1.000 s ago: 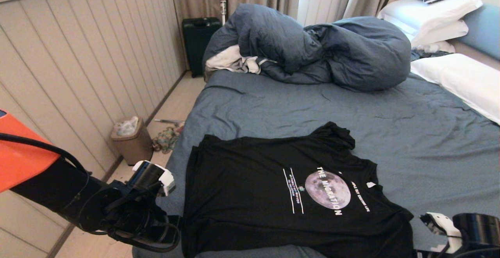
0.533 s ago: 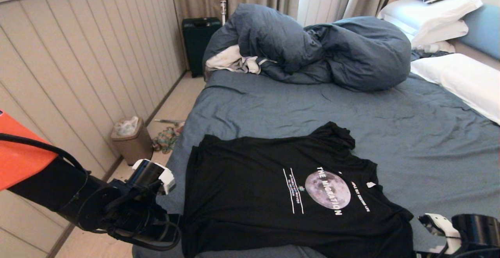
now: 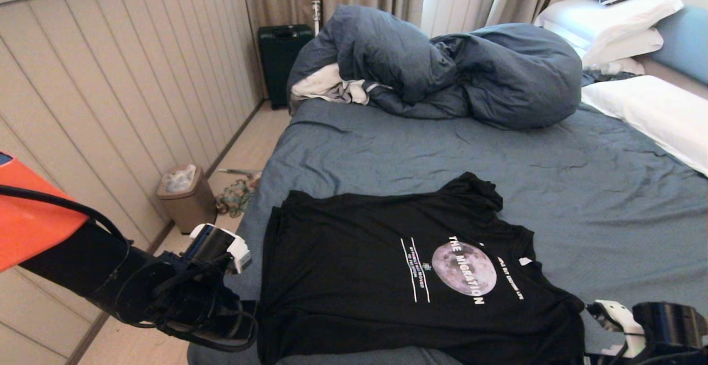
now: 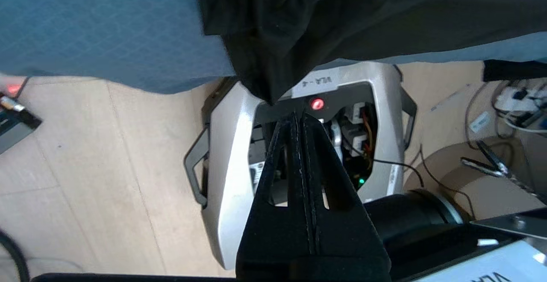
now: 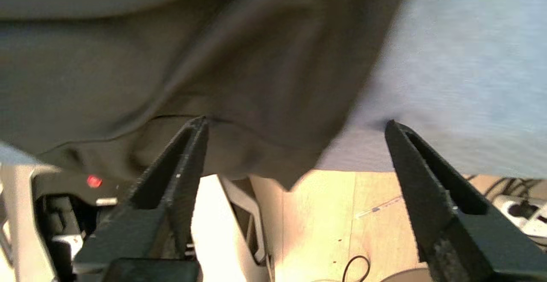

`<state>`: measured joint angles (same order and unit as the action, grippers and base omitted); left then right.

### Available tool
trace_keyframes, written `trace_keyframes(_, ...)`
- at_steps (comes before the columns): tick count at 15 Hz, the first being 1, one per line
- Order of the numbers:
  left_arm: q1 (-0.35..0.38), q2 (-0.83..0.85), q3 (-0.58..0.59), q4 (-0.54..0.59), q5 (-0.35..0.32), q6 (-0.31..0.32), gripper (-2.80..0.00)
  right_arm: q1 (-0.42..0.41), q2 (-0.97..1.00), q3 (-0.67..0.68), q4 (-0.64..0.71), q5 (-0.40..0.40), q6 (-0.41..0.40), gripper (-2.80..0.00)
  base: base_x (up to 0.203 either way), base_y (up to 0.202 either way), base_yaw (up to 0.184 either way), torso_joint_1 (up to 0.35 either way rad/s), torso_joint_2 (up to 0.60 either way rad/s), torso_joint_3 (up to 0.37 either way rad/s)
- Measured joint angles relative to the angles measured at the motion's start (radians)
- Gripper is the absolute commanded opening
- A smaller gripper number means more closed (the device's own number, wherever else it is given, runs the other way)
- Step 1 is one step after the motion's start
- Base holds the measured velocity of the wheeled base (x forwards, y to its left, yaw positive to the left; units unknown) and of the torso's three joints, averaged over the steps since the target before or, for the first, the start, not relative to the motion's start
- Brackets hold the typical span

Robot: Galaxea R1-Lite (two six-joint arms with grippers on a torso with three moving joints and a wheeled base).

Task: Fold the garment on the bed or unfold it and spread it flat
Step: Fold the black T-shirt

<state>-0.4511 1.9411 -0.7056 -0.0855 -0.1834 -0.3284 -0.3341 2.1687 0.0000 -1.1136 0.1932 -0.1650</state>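
The garment (image 3: 387, 276), a black T-shirt with a grey moon print, lies spread flat on the slate-blue bed (image 3: 420, 155), its near edge drooping over the bed's front. My left arm (image 3: 182, 298) reaches to its near left corner. There the left gripper (image 4: 295, 114) is shut, and the hanging corner of the garment (image 4: 265, 60) sits just beyond its tips, with no cloth showing between them. My right arm (image 3: 664, 321) is at the near right corner. The right gripper (image 5: 295, 121) stands open, with the garment's (image 5: 256, 102) drooping corner between its fingers, untouched.
A bulky blue duvet (image 3: 442, 66) and a white-grey cloth (image 3: 326, 85) are heaped at the bed's far side, with white pillows (image 3: 652, 110) on the right. A bin (image 3: 185, 196) and a suitcase (image 3: 279, 55) stand by the left wall. My base (image 4: 226, 166) and cables (image 4: 513, 98) are below the bed edge.
The right wrist has slid slightly left and lower at the bed's near edge. The left arm has hardly moved and the garment lies as before.
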Motion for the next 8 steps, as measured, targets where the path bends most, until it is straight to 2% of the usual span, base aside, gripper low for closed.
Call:
trace_keyframes(3, 0.006, 0.005, -0.008, 0.0, -0.007, 0.002, -2.8, 0.053, 0.035, 0.0, -0.005, -0.001, 0.027, 0.0, 0.0, 0.0, 0.0, 0.0, 0.0, 0.0)
trace_keyframes(4, 0.009, 0.006, -0.009, 0.0, -0.007, 0.002, -2.8, 0.061, 0.047, 0.0, -0.013, -0.001, 0.029, -2.8, 0.0, 0.0, 0.0, 0.0, 0.0, 0.0)
trace_keyframes(8, 0.018, 0.008, -0.011, 0.001, -0.008, 0.004, -2.8, 0.066, 0.064, 0.0, -0.024, -0.001, 0.03, -2.8, 0.0, 0.0, 0.0, 0.0, 0.0, 0.0)
